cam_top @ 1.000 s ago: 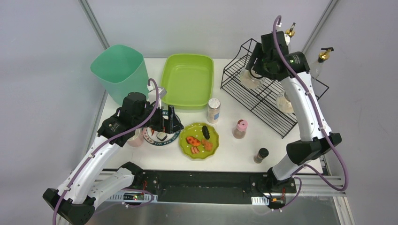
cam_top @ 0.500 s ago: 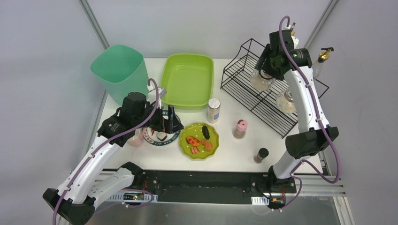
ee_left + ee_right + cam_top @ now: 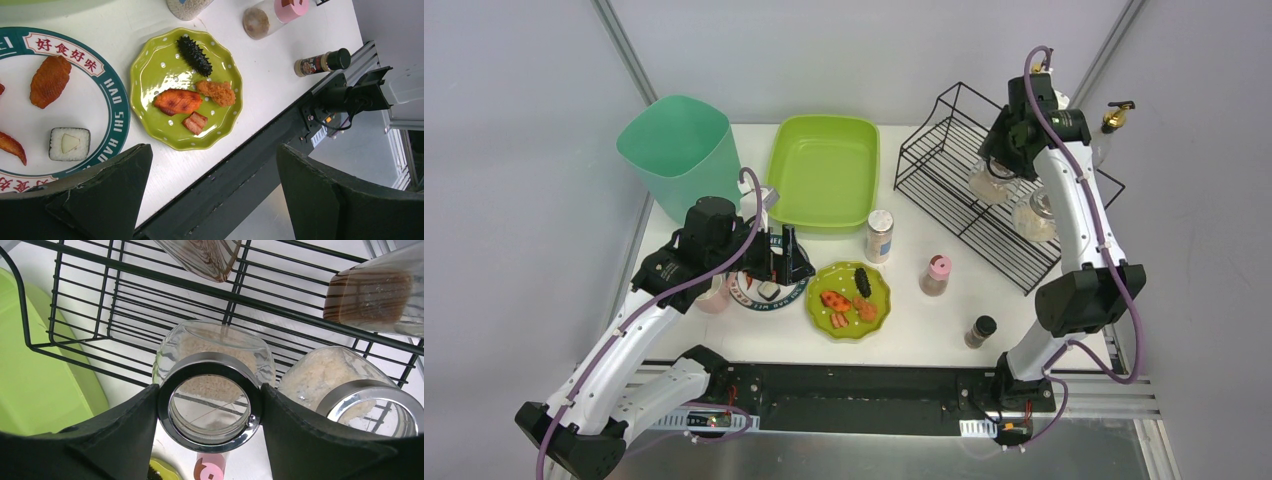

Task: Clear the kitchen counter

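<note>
Right hand was closed on the steel-rimmed neck of a jar of pale grains, one finger pressed to each side. It held that jar over the lower shelf of the rack, just beside a second jar already lying there. Whether the held jar rested on the wires I could not tell. Two bottles of brown liquid sat higher in the rack.

Left hand was spread wide and held nothing. It hovered over the near rim of the white plate, where a sushi roll and fried pieces lay.

By my reading the job was in its early part. The jars looked like the only things put away, and one of them was not yet released. The desk, the white top spread beneath both arms, had plenty on it:
- the white plate with its food
- the green plate with four bits of food
- a white shaker, a pink-capped jar and a black-capped bottle

The tub at the back had nothing in it, and the bin's inside was not clear to me. Likely the food, plates and shakers were all yet to be sorted.
</note>
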Robot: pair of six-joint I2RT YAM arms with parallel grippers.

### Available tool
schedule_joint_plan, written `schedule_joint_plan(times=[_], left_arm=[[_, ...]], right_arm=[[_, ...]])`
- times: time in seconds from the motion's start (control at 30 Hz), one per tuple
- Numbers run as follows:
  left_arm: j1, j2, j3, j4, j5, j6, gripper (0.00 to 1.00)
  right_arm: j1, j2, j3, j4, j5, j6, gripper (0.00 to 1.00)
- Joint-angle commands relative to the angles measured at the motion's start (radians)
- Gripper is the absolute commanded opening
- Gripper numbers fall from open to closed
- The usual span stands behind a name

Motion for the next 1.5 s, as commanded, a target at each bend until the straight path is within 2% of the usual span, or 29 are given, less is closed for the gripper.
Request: schedule_joint_plan(times=[0.0, 0.23, 0.37, 0.57, 0.63, 0.97, 1.2, 1.37, 1.47], left_arm=[[0.01, -0.007, -0.001, 0.005, 0.026, 0.007, 1.0], [0.01, -0.007, 0.0, 0.004, 0.03, 0.006, 1.0], [0.01, -0.008, 0.0, 0.006, 0.032, 0.006, 1.0], [0.01, -0.006, -0.001, 0.005, 0.034, 0.006, 1.0], [0.01, -0.007, -0.001, 0.005, 0.033, 0.007, 1.0], [0.01, 0.001, 0.0, 0.005, 0.036, 0.007, 1.0], [0.01, 0.001, 0.001, 0.005, 0.036, 0.007, 1.0], [0.01, 0.005, -0.001, 0.004, 0.031, 0.007, 1.0], [0.01, 0.012, 0.0, 0.005, 0.036, 0.007, 1.0]], right_arm=[[-0.007, -0.01, -0.008, 0.07, 0.019, -0.018, 0.31], [-0.014, 0.001, -0.051, 0.087, 0.018, -0.025, 0.35], [-0.017, 0.01, -0.062, 0.087, 0.013, -0.027, 0.47], [-0.016, 0.014, -0.053, 0.089, -0.002, -0.027, 0.77], [-0.017, 0.011, -0.05, 0.09, -0.006, -0.03, 0.82], [0.006, -0.056, -0.025, 0.094, -0.033, -0.027, 0.9], [0.137, -0.12, -0.017, 0.07, 0.028, -0.061, 0.91], [0.232, -0.181, -0.098, 0.103, -0.03, -0.047, 0.96], [0.268, -0.209, -0.138, 0.121, 0.009, -0.045, 0.97]])
